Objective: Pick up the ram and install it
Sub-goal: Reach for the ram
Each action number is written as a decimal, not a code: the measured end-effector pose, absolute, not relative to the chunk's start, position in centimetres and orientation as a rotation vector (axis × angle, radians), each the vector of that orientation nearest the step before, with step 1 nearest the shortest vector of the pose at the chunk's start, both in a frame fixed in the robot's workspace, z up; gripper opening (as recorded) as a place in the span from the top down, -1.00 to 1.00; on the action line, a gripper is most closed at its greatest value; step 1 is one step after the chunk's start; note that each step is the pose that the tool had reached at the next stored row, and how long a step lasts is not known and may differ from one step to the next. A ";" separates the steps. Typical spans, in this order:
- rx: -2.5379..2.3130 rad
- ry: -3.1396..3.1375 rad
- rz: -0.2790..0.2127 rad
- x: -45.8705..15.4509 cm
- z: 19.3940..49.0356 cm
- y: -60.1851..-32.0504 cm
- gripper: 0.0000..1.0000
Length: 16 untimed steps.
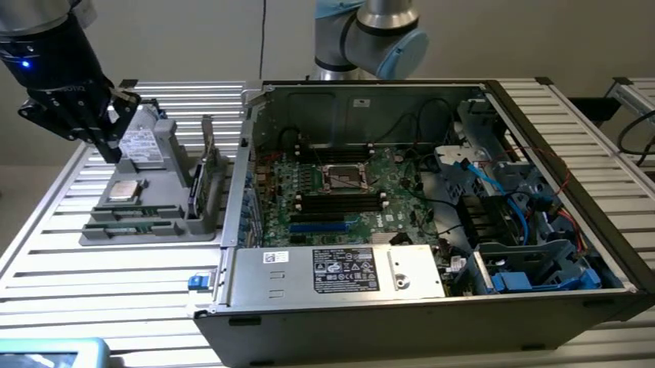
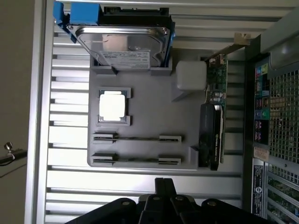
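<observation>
End effector (image 1: 109, 152) clenched on nothing, above the tray (image 2: 154, 107); slots hold the ram (image 2: 138, 137) on edge, top edge exposed for grasping

You won't get any readable text here. On the computer case (image 1: 409, 330), the power supply cover (image 1: 256, 287) carries a black-and-white rating label (image 1: 346, 271) with rows of marks and print, all illegible. A small white sticker (image 1: 274, 257) sits just beside it on the same cover, and another sticker (image 1: 360, 101) is on the case's far inner wall; neither is legible. Outside the case, the hard drive (image 2: 121, 39) has a white label (image 2: 125, 59) whose print is too fine. The graphics card (image 2: 210, 140) has faint lettering on its shroud, unreadable.
</observation>
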<state>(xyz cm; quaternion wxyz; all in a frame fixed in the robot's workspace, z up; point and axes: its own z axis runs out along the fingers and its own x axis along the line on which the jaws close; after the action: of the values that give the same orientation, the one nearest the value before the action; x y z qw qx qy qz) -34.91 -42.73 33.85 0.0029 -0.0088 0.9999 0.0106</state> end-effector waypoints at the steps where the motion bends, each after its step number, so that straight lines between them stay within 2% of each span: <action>1: -0.027 3.133 0.033 -35.1 33.8 -42.7 0.79; 16: -0.027 3.132 0.031 -35.5 32.4 -42.2 0.79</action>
<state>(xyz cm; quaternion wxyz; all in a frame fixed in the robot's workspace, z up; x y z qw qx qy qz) -35.51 -42.19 32.39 0.0045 -0.0088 0.9999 0.0098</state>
